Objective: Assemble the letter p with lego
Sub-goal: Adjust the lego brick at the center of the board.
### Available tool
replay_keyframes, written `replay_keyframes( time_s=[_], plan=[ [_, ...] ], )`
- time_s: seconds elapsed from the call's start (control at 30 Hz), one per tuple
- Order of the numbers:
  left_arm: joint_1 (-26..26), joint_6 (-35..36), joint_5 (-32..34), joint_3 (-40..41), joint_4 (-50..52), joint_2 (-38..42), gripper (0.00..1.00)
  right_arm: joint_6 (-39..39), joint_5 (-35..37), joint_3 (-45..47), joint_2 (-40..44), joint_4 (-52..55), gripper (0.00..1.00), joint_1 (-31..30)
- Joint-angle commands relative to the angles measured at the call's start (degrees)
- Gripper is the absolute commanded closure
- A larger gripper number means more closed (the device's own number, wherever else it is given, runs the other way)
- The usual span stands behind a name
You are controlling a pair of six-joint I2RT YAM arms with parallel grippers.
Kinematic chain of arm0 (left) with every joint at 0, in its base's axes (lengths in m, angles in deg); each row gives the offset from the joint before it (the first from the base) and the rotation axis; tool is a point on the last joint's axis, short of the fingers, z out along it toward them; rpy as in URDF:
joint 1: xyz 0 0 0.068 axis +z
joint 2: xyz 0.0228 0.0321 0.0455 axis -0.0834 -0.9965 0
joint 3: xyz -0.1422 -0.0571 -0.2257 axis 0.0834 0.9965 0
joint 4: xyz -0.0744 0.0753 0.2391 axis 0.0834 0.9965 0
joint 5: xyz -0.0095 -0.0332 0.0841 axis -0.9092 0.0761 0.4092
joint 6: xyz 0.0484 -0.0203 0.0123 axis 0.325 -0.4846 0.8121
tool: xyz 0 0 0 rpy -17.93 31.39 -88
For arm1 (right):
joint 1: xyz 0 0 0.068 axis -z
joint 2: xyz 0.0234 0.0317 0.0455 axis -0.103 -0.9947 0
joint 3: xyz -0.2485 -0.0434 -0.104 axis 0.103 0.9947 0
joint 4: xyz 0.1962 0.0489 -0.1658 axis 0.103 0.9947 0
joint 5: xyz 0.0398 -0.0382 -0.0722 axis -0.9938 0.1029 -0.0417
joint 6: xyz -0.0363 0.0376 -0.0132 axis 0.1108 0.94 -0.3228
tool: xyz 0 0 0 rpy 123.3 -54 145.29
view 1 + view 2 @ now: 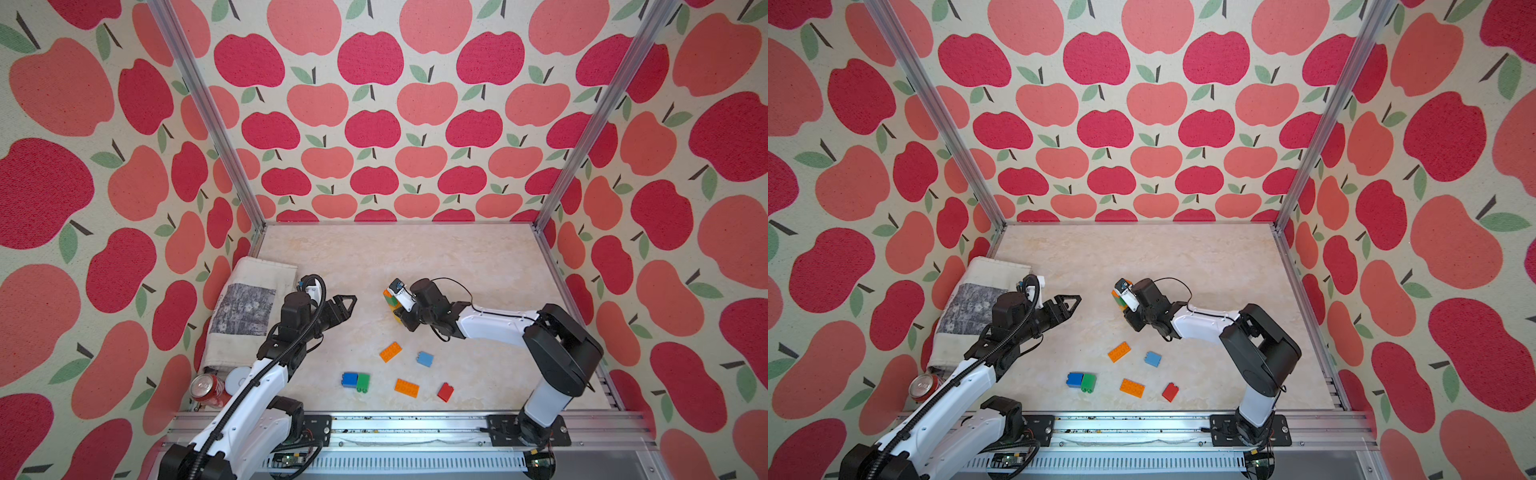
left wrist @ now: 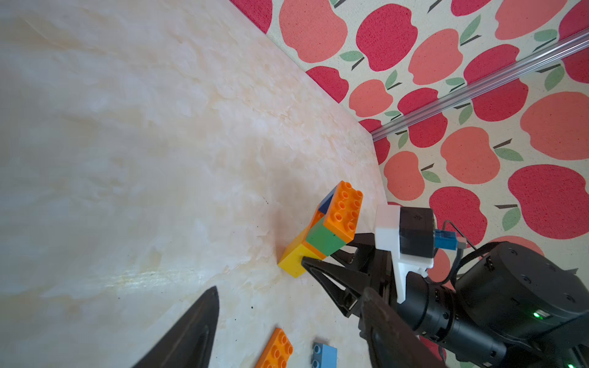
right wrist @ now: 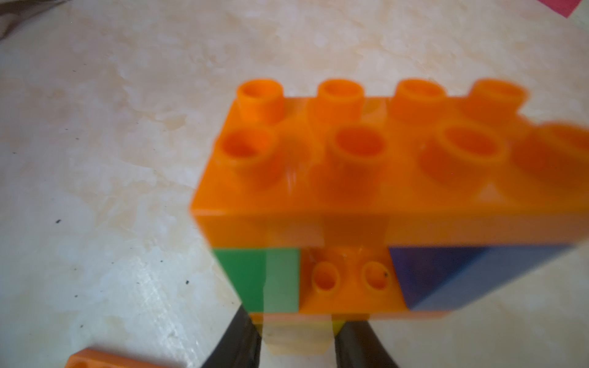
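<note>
A lego stack is held over mid-table: a yellow brick at the base, an orange plate, green and blue bricks side by side, and an orange plate on top. My right gripper is shut on the yellow base brick, reaching in from the right. My left gripper hangs open and empty to the left of the stack, apart from it; an orange plate and a light blue brick show between its fingers. Loose lego lies nearer the front: two orange plates, a light blue brick, a joined blue and green pair, and a red brick.
A folded printed cloth lies along the left wall under the left arm. A red soda can and a white disc sit in the front left corner. A metal rail runs along the front edge.
</note>
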State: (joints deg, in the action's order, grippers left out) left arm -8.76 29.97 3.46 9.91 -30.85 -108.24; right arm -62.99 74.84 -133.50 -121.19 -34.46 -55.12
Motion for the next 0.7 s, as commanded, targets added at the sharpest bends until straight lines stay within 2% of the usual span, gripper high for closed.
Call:
replay_keyframes(
  time_s=[0.0, 0.2, 0.3, 0.43, 0.67],
  plan=[
    [1.31, 1.26, -1.72, 1.57, 2.66, 1.03, 0.27, 4.04, 5.17, -3.92, 2.99, 18.19, 0.74, 3.6],
    [2.71, 1.21, -3.14, 2.51, 1.72, 1.05, 0.27, 10.39, 6.71, -10.06, 3.63, 34.54, 0.73, 10.11],
    [3.49, 2.26, -3.36, 2.27, 2.66, 1.5, 0.28, 14.2, 5.29, -12.73, 2.56, 41.64, 0.73, 13.62],
    [6.09, 3.06, -4.69, 2.2, 4.35, 3.14, 0.28, 18.05, 4.62, -14.75, 1.64, 47.36, 0.73, 17.42],
    [8.24, 3.42, -6.27, 3.01, 5.41, 4.95, 0.28, 20.06, 1.61, -18.59, -2.44, 54.26, 0.74, 21.64]
  ],
)
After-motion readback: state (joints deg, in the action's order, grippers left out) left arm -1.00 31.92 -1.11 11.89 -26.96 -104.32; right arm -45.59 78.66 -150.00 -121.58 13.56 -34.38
